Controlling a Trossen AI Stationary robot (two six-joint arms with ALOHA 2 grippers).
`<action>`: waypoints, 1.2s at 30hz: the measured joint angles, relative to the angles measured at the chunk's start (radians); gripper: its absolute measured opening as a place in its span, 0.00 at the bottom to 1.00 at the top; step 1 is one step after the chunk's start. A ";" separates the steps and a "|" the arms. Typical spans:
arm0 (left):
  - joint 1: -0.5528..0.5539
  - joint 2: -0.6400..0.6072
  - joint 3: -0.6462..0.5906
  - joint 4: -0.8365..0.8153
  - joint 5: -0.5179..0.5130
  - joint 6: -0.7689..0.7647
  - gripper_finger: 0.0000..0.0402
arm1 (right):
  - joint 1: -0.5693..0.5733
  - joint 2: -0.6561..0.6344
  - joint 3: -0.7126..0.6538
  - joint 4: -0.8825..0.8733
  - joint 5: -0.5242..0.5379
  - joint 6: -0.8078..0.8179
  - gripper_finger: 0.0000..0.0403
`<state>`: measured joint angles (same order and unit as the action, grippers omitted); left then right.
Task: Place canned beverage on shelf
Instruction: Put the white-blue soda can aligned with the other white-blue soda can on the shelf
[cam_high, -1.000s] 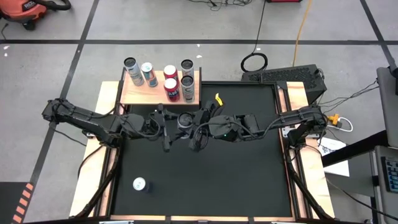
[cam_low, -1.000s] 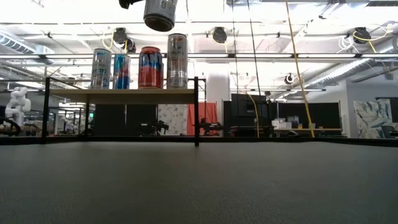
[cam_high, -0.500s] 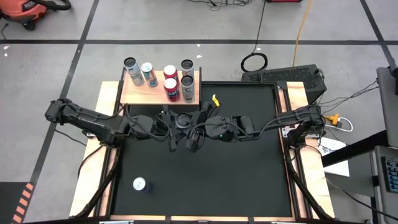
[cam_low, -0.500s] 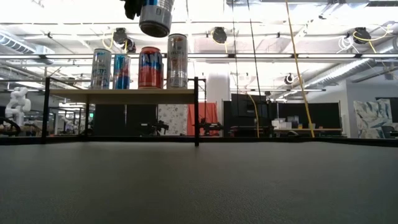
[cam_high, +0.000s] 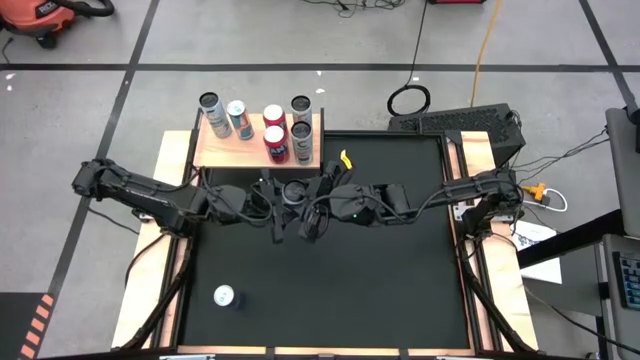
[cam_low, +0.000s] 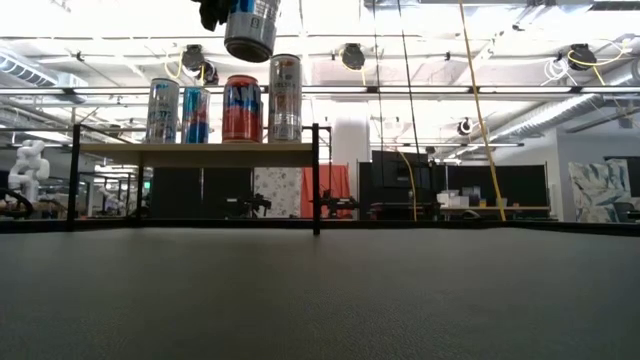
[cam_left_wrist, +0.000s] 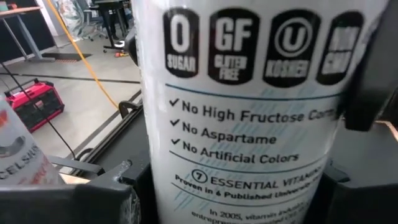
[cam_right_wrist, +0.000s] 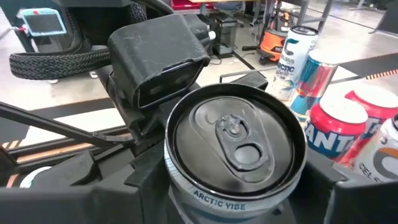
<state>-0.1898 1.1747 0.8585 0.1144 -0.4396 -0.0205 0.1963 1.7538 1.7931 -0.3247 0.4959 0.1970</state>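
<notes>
1. I am holding the can (cam_high: 295, 192) up in the air over the black mat (cam_high: 380, 290), near the middle of the table.
2. My right gripper (cam_high: 312, 205) is partly open, and its two fingers press on the sides of the can. In my right wrist view I look down on the can's dark top (cam_right_wrist: 235, 146), with its pull tab.
3. My left gripper (cam_high: 280, 205) is right up against the same can from the other side. In my left wrist view the white can (cam_left_wrist: 249, 112) fills about half of what I can see, and I can read the small words on it.
4. I cannot tell if my left gripper is squeezing the can or only sits around it.
5. From low down, the can (cam_low: 251, 28) hangs high above the mat, higher than the tops of the cans on the shelf.
6. The shelf (cam_high: 215, 150) stands at the far left corner of the mat, near the can but not under it. It is a pale wood board (cam_low: 200, 153) on thin black legs.
7. Other cans (cam_high: 240, 120) stand upright on the shelf, silver ones and red ones.
8. One more can (cam_high: 224, 296) stands alone on the mat, near the front left corner, well apart from my grippers.
</notes>
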 joint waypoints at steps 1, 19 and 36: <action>0.000 -0.010 0.000 -0.008 -0.001 0.008 0.62 | -0.001 -0.001 0.000 0.005 -0.011 0.000 0.56; 0.008 -0.279 0.020 -0.222 -0.019 0.051 0.62 | 0.023 -0.166 -0.001 -0.021 -0.272 0.031 0.67; 0.006 -0.485 -0.162 -0.228 -0.134 -0.001 0.61 | 0.219 -0.392 0.001 -0.185 -0.491 0.203 0.67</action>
<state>-0.1833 0.6892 0.6964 -0.1135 -0.5732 -0.0212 0.4156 1.3614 1.7943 -0.5096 0.0054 0.3998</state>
